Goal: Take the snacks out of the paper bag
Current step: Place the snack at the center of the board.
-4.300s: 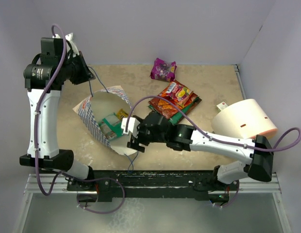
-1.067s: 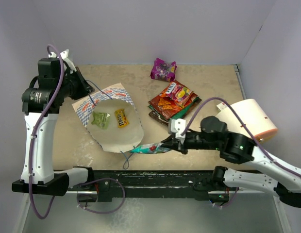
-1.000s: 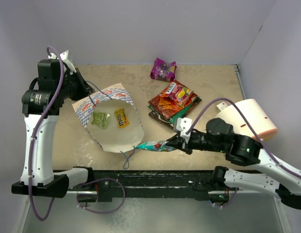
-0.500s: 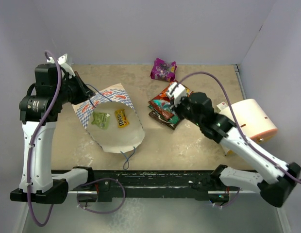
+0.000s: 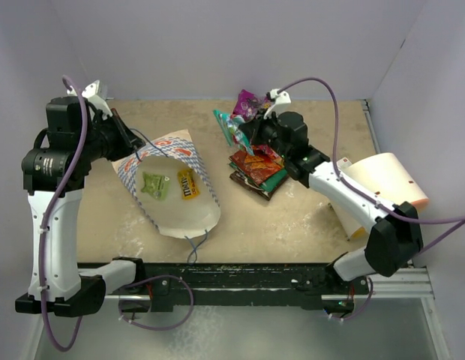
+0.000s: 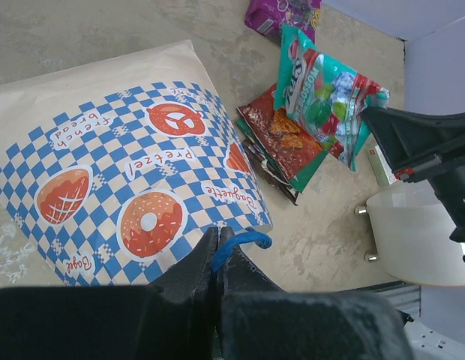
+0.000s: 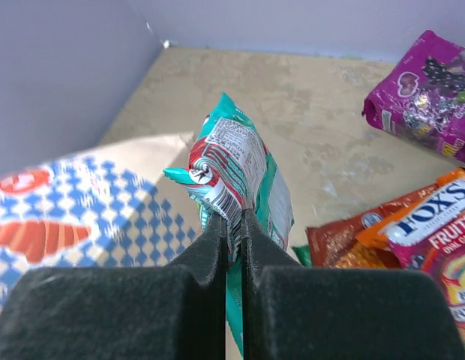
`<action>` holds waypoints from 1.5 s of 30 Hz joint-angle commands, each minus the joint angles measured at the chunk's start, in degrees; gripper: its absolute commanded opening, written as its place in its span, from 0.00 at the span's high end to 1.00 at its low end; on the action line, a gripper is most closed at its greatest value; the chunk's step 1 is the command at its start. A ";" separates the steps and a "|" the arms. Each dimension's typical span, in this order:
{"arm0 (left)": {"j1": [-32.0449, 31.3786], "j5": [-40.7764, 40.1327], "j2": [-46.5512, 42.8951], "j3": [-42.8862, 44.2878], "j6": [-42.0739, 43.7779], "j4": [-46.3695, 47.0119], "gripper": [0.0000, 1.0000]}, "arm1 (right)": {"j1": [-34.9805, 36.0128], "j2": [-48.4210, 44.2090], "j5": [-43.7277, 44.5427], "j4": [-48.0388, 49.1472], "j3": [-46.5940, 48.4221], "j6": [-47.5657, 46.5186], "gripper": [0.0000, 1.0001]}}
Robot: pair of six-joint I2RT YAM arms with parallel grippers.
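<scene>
The paper bag lies on its side, mouth toward the camera, with a pale green packet and a yellow-brown M&M's pouch inside. My left gripper is shut on the bag's blue string handle, at the bag's back left; its tips pinch the string. Right of the bag, my right gripper is shut on a teal packet, holding it above the table. The teal packet hangs from the closed tips. A magenta packet lies just behind.
A pile of red-orange and green packets lies under my right arm. A large cream-peach cylinder lies at the right edge. Walls close in the back and both sides.
My right arm has swung from the front of the bag to the back of the table, carrying the teal packet with it. The left gripper keeps its hold on the handle, shifted slightly toward the front.
</scene>
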 commanded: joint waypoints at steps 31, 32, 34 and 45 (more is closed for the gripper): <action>0.43 2.16 2.47 2.56 1.04 1.65 1.00 | -17.76 6.15 6.38 12.34 -25.23 29.97 1.00; 0.42 2.20 2.47 2.54 1.04 1.63 1.00 | -17.82 6.16 6.53 11.83 -24.87 28.86 1.00; 0.44 2.34 2.53 2.43 0.91 1.75 1.00 | -17.89 5.97 6.79 10.78 -24.01 26.17 1.00; 0.48 2.94 1.60 0.90 -0.11 3.11 1.00 | -18.20 -12.67 2.03 1.46 -27.54 11.46 0.43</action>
